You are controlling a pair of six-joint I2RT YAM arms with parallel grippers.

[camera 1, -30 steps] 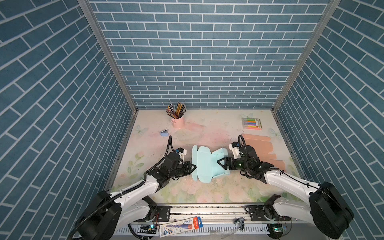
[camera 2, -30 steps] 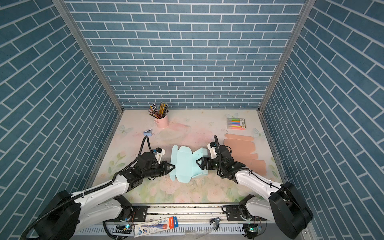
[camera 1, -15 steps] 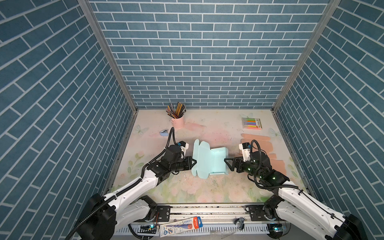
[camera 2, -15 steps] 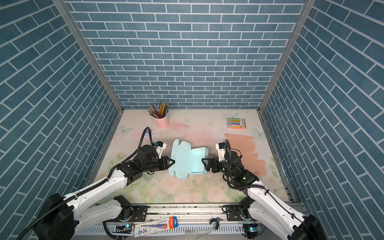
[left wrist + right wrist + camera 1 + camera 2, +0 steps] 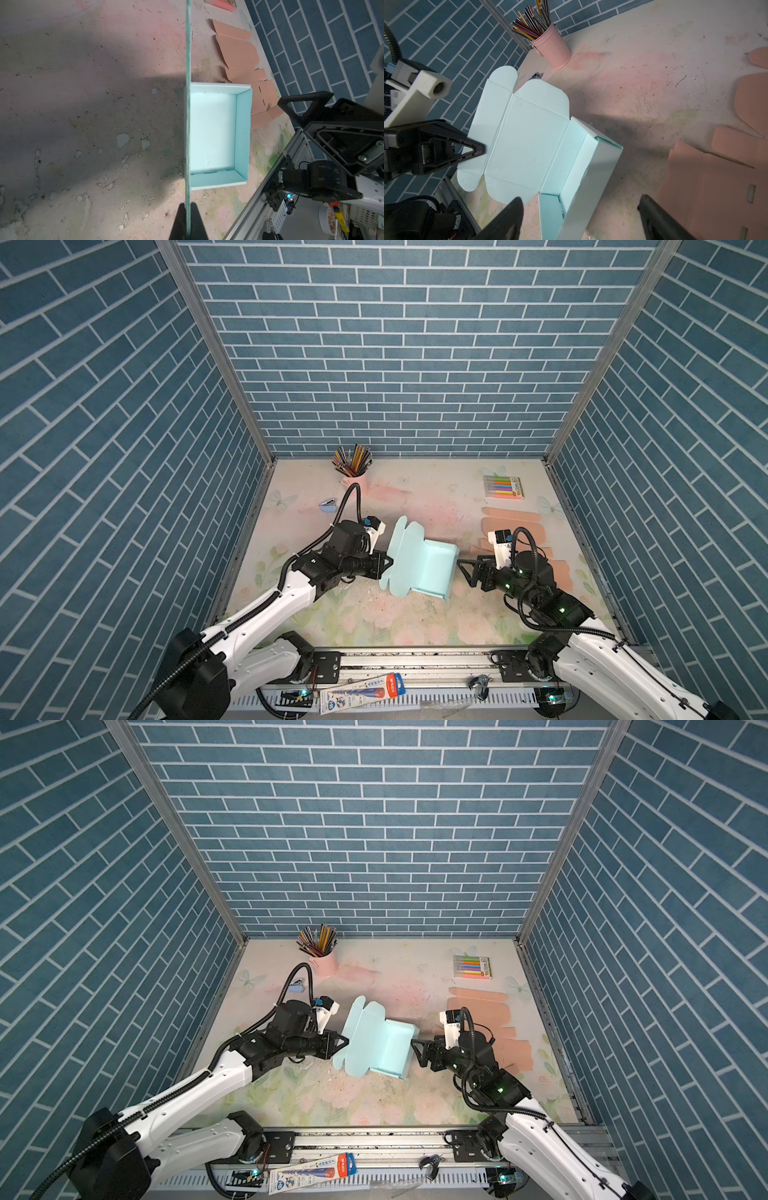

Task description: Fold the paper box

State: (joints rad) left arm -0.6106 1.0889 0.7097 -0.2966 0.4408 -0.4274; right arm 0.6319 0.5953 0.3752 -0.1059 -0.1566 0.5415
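Observation:
The light blue paper box (image 5: 419, 568) (image 5: 382, 1048) lies mid-table, partly folded. Its right part is a tray with standing walls (image 5: 212, 133), and its flat lid panel with rounded flaps (image 5: 527, 141) tilts up on the left. My left gripper (image 5: 388, 563) (image 5: 344, 1042) (image 5: 188, 204) is shut on the outer edge of that lid panel, which shows edge-on in the left wrist view. My right gripper (image 5: 464, 572) (image 5: 417, 1052) (image 5: 579, 200) stands open just right of the tray's right wall, holding nothing.
A flat peach cardboard blank (image 5: 515, 526) lies behind and beside the right gripper. A pink pencil cup (image 5: 354, 477) and a small blue stapler (image 5: 328, 504) sit at the back left, a marker pack (image 5: 503, 487) at the back right. The metal rail (image 5: 415, 659) runs along the front.
The left gripper has lifted the lid panel from lying low to tilted up. The right gripper has drawn back to the right, off the box's right side.

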